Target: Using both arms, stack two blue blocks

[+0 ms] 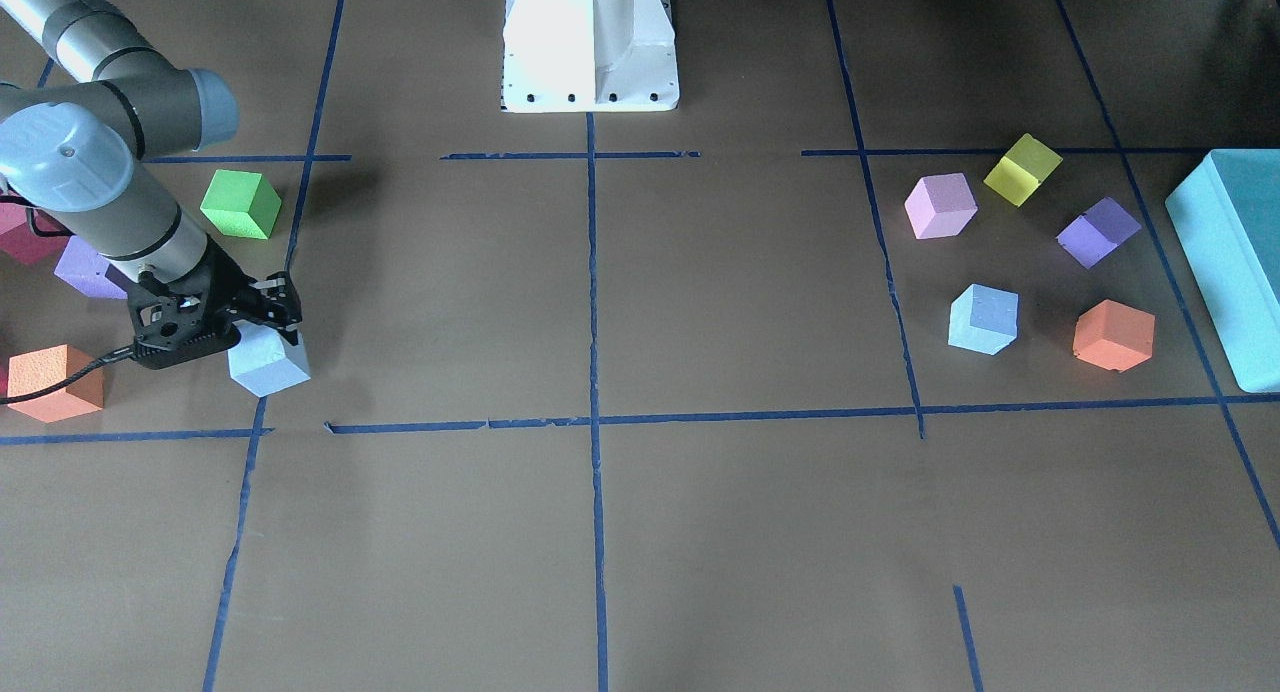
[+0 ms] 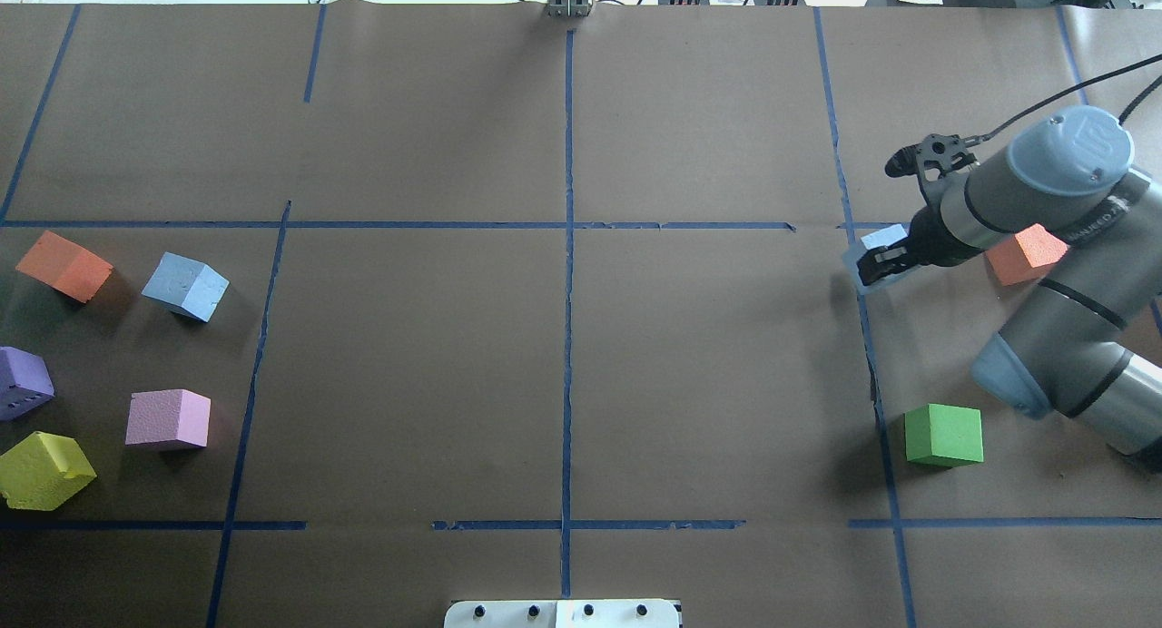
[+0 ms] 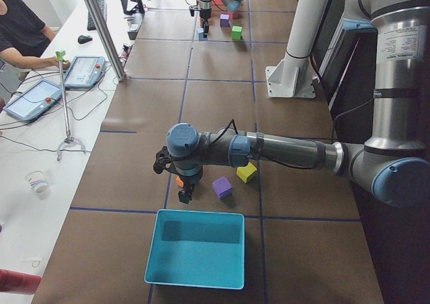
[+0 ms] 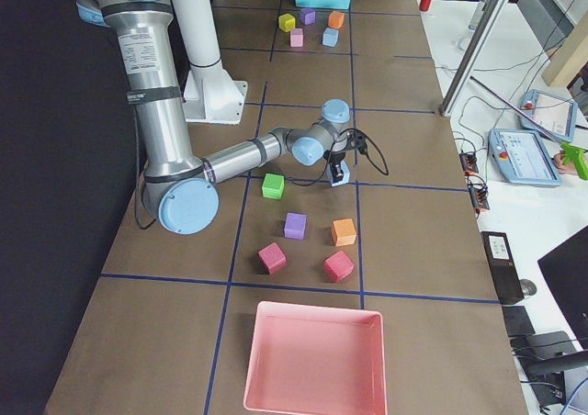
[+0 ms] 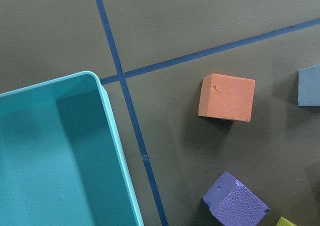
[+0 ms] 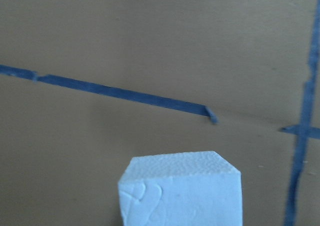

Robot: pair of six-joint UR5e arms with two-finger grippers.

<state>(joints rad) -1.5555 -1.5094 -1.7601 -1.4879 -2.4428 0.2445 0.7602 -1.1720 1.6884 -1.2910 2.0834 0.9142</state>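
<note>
One pale blue block (image 1: 272,367) is between the fingers of my right gripper (image 1: 265,324), low over the table near a blue tape line. It also shows in the overhead view (image 2: 879,245) with the right gripper (image 2: 885,263) shut on it, and it fills the bottom of the right wrist view (image 6: 182,191). The second blue block (image 1: 983,319) lies free on my left side (image 2: 185,286) and at the edge of the left wrist view (image 5: 310,85). My left gripper (image 3: 183,195) hangs above the cubes by the teal box; I cannot tell whether it is open or shut.
A pink (image 1: 940,205), a yellow (image 1: 1022,169), a purple (image 1: 1098,232) and an orange cube (image 1: 1113,335) surround the second blue block. The teal box (image 1: 1235,272) stands beside them. A green cube (image 1: 240,204) and an orange cube (image 1: 55,382) lie near my right gripper. A pink tray (image 4: 312,364) sits at the right end.
</note>
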